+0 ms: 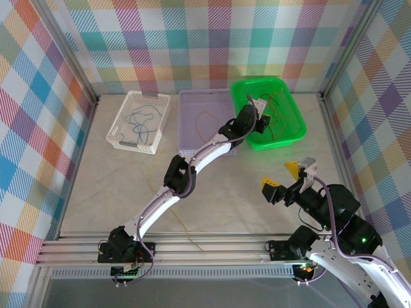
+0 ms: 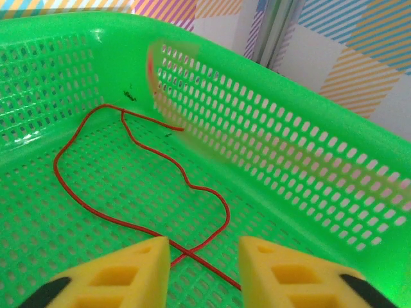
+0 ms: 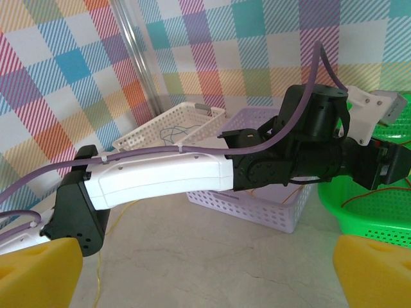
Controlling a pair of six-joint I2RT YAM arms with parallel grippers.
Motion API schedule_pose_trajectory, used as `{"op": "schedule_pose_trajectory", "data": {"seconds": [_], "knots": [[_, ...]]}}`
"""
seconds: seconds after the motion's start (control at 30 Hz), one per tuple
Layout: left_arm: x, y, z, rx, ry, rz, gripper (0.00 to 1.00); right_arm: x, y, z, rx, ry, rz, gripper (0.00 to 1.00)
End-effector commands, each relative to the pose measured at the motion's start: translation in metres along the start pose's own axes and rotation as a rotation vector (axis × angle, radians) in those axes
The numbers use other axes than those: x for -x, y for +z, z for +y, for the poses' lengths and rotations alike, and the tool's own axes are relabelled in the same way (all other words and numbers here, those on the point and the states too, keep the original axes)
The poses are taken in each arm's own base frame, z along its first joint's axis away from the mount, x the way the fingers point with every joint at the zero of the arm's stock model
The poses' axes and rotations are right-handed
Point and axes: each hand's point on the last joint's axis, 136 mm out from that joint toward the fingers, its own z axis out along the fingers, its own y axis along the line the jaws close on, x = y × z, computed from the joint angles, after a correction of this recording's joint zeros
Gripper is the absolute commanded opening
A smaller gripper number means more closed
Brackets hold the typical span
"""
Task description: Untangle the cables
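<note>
Cables, one lot, spread over three baskets and the table.

1. Red cable: lies in loose loops on the floor of the green basket, straight ahead of the left gripper. Its near end crosses itself in the gap between the yellow fingers. Whether it touches either finger cannot be told. A blurred reddish streak stands ahead of the gripper and a little to its left, by the far wall; its nature is unclear.

2. Orange cable: one loop in the purple basket, the next basket to the left of the left gripper.

3. Blue cable: in the white basket, farther to the left of the left gripper and well apart from it.

4. Yellow cable: a single strand on the table, well behind the left gripper near that arm's base, and to the left of the right gripper.

Left gripper: inside the green basket, low over its floor, jaws parted by a moderate gap, clamping nothing.

Right gripper: over bare table, jaws spread wide, empty. The green basket is ahead of it and to its right; the purple and white baskets are ahead and to its left. The left arm crosses in front of it.
</note>
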Motion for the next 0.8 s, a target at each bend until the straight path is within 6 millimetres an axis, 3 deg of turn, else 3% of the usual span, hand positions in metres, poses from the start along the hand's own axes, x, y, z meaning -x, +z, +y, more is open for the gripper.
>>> {"op": "schedule_pose_trajectory", "data": {"seconds": [0.0,0.07,0.33,0.5,0.63,0.77], "knots": [[0.007,-0.005,0.003,-0.005,-0.022,0.013,0.43,0.005,-0.001,0.003,0.012,0.014,-0.01,1.0],[0.017,-0.009,0.003,0.001,-0.021,0.003,0.52,0.005,-0.002,0.003,0.011,0.013,-0.011,1.0],[0.072,-0.035,0.007,-0.017,-0.086,-0.04,0.59,0.006,-0.002,-0.001,-0.011,0.019,-0.013,1.0],[0.11,-0.056,0.013,-0.061,-0.234,-0.06,0.66,0.009,-0.004,-0.016,-0.104,0.048,-0.013,1.0],[0.152,-0.084,0.014,-0.143,-0.346,-0.085,0.69,0.003,0.006,-0.031,-0.209,0.048,0.07,1.0],[0.188,-0.119,0.019,-0.139,-0.371,-0.099,0.77,-0.004,0.021,-0.03,-0.228,0.045,0.155,1.0]]}}
